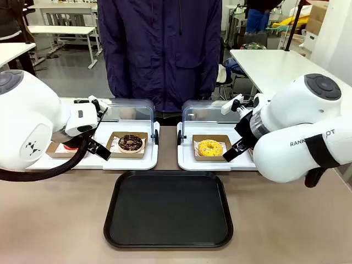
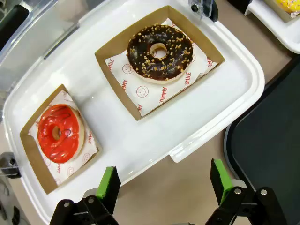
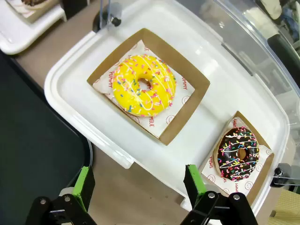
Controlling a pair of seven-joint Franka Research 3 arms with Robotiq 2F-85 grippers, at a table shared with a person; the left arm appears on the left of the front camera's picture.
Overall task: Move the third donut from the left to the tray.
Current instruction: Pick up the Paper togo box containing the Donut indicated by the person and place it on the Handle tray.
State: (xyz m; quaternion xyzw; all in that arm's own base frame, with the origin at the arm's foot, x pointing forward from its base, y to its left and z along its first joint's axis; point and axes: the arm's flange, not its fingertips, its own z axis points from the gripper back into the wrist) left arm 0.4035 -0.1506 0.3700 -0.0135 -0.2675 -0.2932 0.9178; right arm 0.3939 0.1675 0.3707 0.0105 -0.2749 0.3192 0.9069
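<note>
Though boxed, yellow donut (image 3: pixel 157 91) shows sprinkles, prob. drizzle.

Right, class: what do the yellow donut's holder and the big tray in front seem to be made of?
The holder looks like brown cardboard: matte, with folded upright walls. The tray looks like black plastic: smooth, slight sheen, moulded rounded corners, raised rim.

Bright, even indoor light; sharp pictures.
Shadows are soft, the clear lid (image 3: pixel 243 42) shows faint glare, and the wrist views bend at their edges.
</note>
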